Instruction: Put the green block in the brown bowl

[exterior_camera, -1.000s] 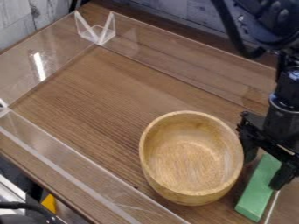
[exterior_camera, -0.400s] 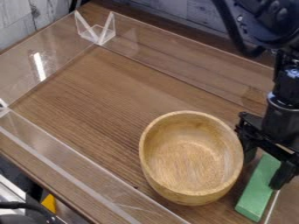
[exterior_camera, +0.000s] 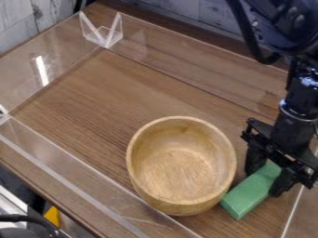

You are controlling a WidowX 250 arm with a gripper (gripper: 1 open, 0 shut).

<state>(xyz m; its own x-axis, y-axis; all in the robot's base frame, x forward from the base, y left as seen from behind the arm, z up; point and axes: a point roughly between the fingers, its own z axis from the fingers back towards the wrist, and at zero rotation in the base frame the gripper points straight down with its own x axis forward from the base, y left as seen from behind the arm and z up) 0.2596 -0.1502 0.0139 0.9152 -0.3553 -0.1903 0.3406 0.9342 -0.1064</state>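
The green block (exterior_camera: 247,196) lies flat on the wooden table at the lower right, and its near end touches the outer wall of the brown bowl (exterior_camera: 144,140). The bowl stands upright with nothing in it, left of the block. My gripper (exterior_camera: 276,173) points almost straight down over the block's far end, its black fingers (exterior_camera: 254,156) closed on either side of that end. The far end of the block is hidden under the fingers.
Low clear plastic walls (exterior_camera: 56,172) fence the tabletop on the left and front. A small clear plastic stand (exterior_camera: 100,31) sits at the back left corner. The robot's dark arm (exterior_camera: 292,37) rises at the upper right.
The gripper has shut on the block's far end and shifted slightly left. The block has swung left against the bowl, and the bowl has slid left.
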